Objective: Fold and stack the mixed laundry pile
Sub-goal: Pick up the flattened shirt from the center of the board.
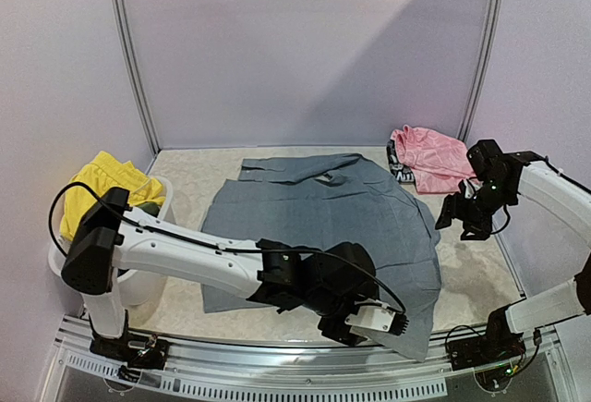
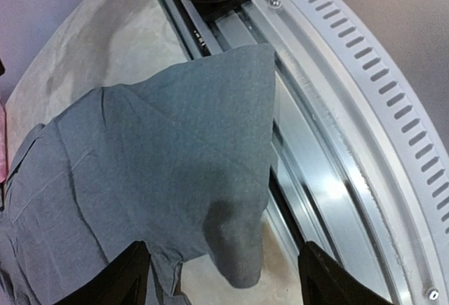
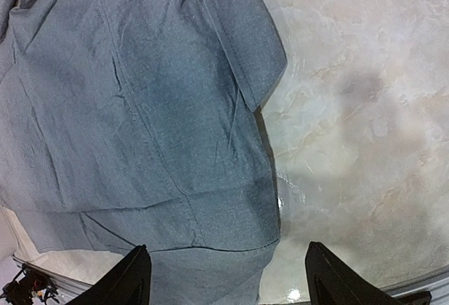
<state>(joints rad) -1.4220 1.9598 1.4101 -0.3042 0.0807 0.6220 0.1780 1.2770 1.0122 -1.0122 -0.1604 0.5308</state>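
Clothes lie spread out on the pale, marble-looking surface (image 1: pixel 471 273). The big grey long-sleeved shirt (image 1: pixel 323 208) is in the middle, laid out mostly flat, with its collar at the far end. Its near right corner hangs past the edge of the surface and over the metal rail (image 2: pixel 309 144) at the near side.

The shiny pink piece (image 1: pixel 432 157) sits in a soft heap at the far right, close to the shirt. A small dark cloth (image 1: pixel 397 164) peeks out from under its left side. The bright yellow shorts (image 1: pixel 106 185) are on the left, draped over the rim of the white tub (image 1: pixel 138 286), well apart from the shirt.

The left arm reaches across the near part of the shirt. The left claw (image 2: pixel 224 280) hangs over the shirt's near right corner. Its two fingers (image 2: pixel 130 277) are spread wide and grasp nothing. A fold of grey cloth lies below and between them.

The right claw (image 3: pixel 226 280) hovers at the right side, over the right edge of the shirt and the bare surface beside it. It is released too, with its fingers wide apart and nothing in them.
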